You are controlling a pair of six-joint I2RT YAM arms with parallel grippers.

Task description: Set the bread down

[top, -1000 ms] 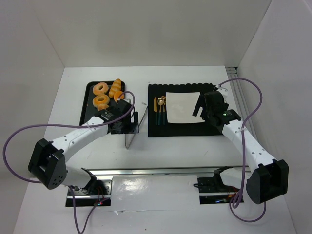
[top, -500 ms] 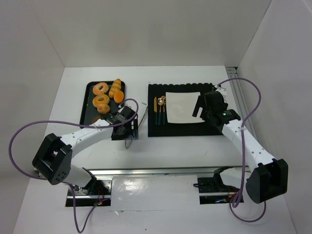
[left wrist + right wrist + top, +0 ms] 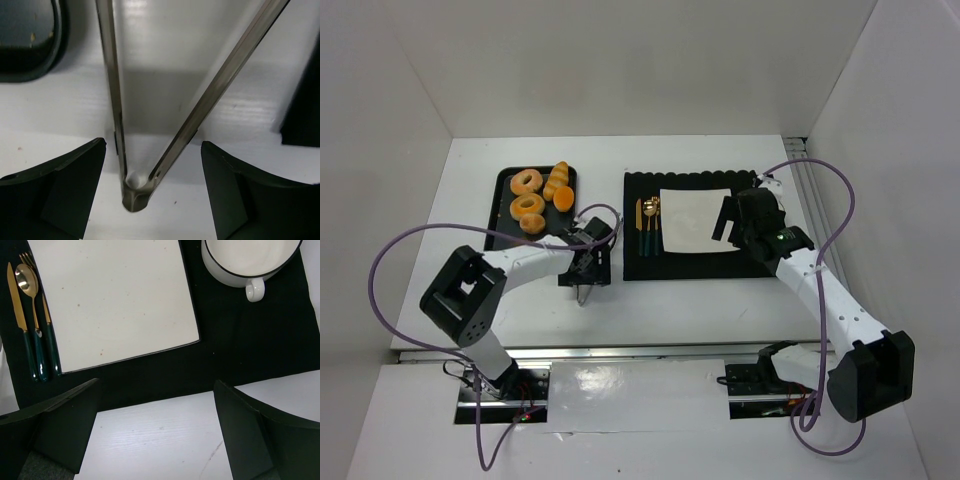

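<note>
While the left gripper [image 3: 154, 144] sits over the white table [image 3: 50, 110], its fingers are spread wide on either side of the metal tongs [image 3: 134, 196] near the hinge. It's not squeezing them, so it's released. The far bread ring [image 3: 526, 182] and the near bread ring [image 3: 529, 208] both lie on the black tray [image 3: 505, 237], roughly 10 o'clock from that gripper, with a golden roll [image 3: 557, 180] at about their 2 o'clock. The right gripper [image 3: 157, 384] is spread wide too and empty, above the black placemat [image 3: 240, 340], with the square white plate [image 3: 115, 300] at its 10 o'clock.
</note>
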